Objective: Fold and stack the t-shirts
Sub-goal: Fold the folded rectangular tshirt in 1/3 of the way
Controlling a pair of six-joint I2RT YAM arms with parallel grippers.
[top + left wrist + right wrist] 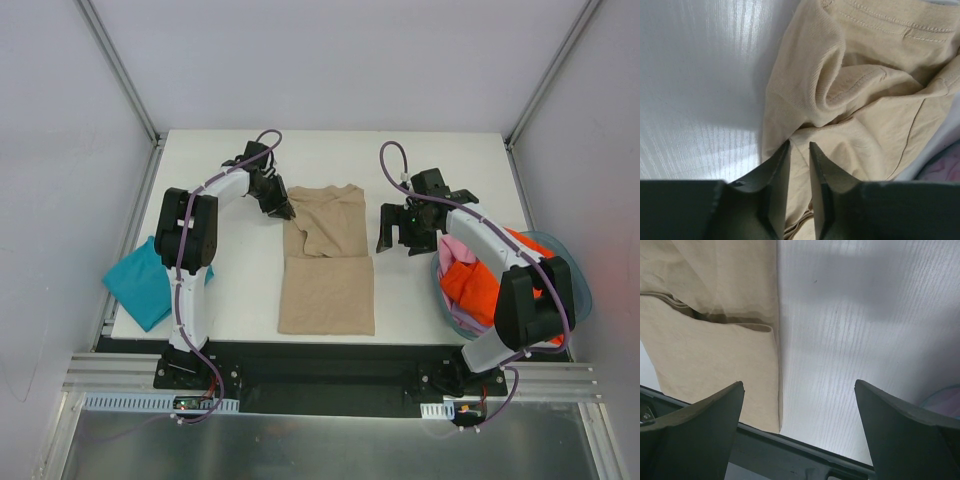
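Starts at the left gripper [799, 145]: jaws only a narrow slit apart, tips down at the left edge of the tan t-shirt [865, 100]. Shows tan cloth in the slit on the wrist view, but cannot tell whether that cloth is pinched or merely lies underneath. Just ahead of the tips, a ribbed hem rolled over into a soft fold. Beyond that, more rumpled tan cloth with a stitched seam. To the left of the tips, bare white counter [700, 75].

From above, places the far half of the tan t-shirt bunched up right of this gripper, and the near half flat and smooth, back toward the arm bases. Well apart, behind and to the left of the gripper, finds the teal t-shirt [140, 285], lying at the counter's left edge beside the left arm's base.

Moves on to the right gripper [799, 384]: jaws spread wide, nothing between them, hanging over bare counter. Just to its left, the straight right edge of the tan t-shirt, with a fold line across it. To its right and back toward the base, the round blue-grey basket [575, 290] at the counter's right edge, holding an orange t-shirt [475, 285] with a pink t-shirt [455, 250] at the side nearest the gripper.
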